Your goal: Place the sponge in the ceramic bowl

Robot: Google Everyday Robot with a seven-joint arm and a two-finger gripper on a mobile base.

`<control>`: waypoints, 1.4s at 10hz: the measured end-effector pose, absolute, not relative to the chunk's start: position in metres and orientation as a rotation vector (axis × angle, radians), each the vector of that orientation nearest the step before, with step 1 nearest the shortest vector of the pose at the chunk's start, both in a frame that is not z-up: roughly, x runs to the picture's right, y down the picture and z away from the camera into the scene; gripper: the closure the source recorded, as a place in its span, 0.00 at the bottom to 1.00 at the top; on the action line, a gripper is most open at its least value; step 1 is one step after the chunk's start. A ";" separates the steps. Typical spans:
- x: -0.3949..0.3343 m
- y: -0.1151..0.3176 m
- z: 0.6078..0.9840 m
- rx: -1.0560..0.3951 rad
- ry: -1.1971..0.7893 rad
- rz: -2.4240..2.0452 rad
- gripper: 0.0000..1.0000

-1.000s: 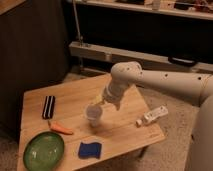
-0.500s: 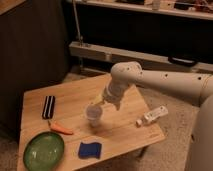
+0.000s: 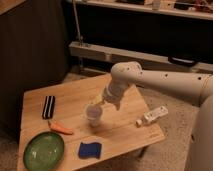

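The dark blue sponge (image 3: 90, 149) lies flat near the front edge of the wooden table (image 3: 127, 132). Left of it, at the front left corner, sits the green ceramic bowl (image 3: 43, 150), with nothing visible inside. My gripper (image 3: 103, 101) hangs over the middle of the table, at the end of the white arm that reaches in from the right. It is right above the small translucent cup (image 3: 94, 114), well behind the sponge and to the right of the bowl.
A black striped block (image 3: 48, 106) lies at the table's left side. An orange carrot (image 3: 61, 128) rests between it and the bowl. A white bottle-like object (image 3: 152, 116) lies near the right edge. Dark shelving stands behind the table.
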State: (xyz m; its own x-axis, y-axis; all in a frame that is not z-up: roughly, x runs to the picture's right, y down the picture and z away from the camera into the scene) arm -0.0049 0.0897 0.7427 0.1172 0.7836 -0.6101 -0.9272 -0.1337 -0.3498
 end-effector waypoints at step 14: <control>-0.025 0.076 0.686 -0.694 -0.108 1.166 0.20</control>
State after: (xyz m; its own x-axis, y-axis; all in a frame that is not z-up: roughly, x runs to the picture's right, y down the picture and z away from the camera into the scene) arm -0.0253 0.0760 0.6858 0.4141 0.8699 -0.2681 -0.8057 0.2132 -0.5525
